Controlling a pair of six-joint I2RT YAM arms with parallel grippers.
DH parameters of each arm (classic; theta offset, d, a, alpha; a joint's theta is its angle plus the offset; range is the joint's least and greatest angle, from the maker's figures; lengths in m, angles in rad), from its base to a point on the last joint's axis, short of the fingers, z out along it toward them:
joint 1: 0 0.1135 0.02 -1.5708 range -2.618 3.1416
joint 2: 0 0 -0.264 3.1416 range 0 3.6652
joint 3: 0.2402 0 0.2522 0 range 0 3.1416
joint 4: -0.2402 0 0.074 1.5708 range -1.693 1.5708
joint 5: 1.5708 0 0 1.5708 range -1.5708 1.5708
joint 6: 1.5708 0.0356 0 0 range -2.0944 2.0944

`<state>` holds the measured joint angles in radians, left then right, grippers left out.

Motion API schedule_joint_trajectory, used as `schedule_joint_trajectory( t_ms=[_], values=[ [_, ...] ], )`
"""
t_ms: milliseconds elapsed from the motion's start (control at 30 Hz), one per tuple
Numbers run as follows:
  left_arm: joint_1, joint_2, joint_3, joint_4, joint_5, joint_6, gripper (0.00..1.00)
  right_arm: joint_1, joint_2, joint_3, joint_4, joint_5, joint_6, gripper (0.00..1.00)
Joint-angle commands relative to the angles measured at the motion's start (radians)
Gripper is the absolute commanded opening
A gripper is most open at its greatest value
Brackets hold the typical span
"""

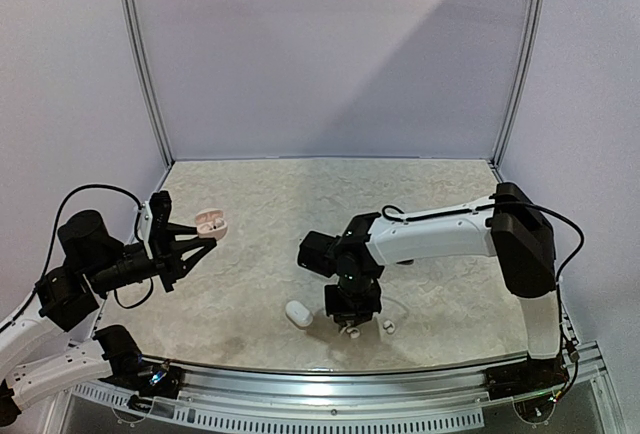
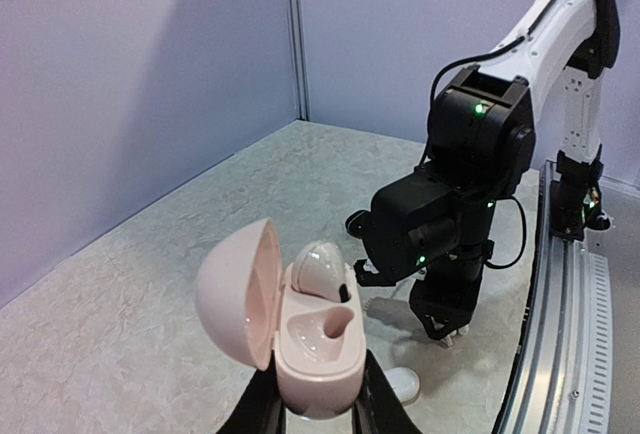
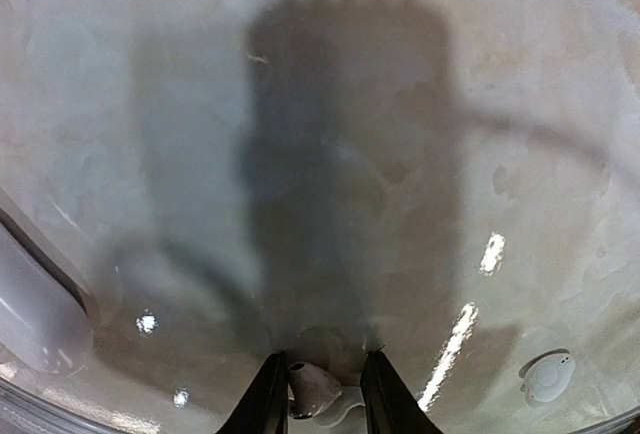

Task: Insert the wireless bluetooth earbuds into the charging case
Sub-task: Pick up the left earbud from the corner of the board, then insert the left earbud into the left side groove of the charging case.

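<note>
Standing tips-down near the front edge of the table (image 1: 260,194), the right gripper (image 3: 322,366) brackets 1 bud (image 3: 313,391) that lies on the surface. Its jaws are slightly apart, with a gap between the bud and 1 finger, so nothing is clamped. A 2nd bud (image 3: 548,376) lies loose on the table nearby, to the right in the wrist view. A white case (image 1: 297,313) lies on the table just beside the gripper on the other side, not touching it.

Farther back and well to the left, the left gripper (image 2: 318,409) holds the pink case (image 2: 320,354) above the table, jaws clamped on its lower shell from both sides. The lid (image 2: 235,294) stands hinged open. The seated bud (image 2: 320,264) fills the farther well. The nearer well shows its pink floor.
</note>
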<state>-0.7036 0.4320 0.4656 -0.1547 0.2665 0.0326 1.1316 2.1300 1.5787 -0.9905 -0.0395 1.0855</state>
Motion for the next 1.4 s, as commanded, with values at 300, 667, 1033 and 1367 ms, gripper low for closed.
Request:
schedule_joint_trajectory(
  t_ms=[300, 667, 1033, 1367],
  values=[
    [0.013, -0.011, -0.010, -0.007, 0.010, -0.003, 0.00, 0.003, 0.037, 0.028, 0.024, -0.029, 0.019, 0.15],
    [0.013, -0.017, -0.007, -0.012, 0.011, 0.006, 0.00, 0.017, 0.066, 0.193, -0.020, 0.080, -0.120, 0.03],
    [0.012, 0.007, 0.053, 0.022, 0.167, 0.059, 0.00, 0.155, -0.246, 0.359, 0.116, 0.534, -0.659, 0.00],
    [0.010, 0.035, 0.119, 0.002, 0.315, 0.138, 0.00, 0.387, -0.308, 0.425, 0.593, 0.512, -1.390, 0.00]
  ],
)
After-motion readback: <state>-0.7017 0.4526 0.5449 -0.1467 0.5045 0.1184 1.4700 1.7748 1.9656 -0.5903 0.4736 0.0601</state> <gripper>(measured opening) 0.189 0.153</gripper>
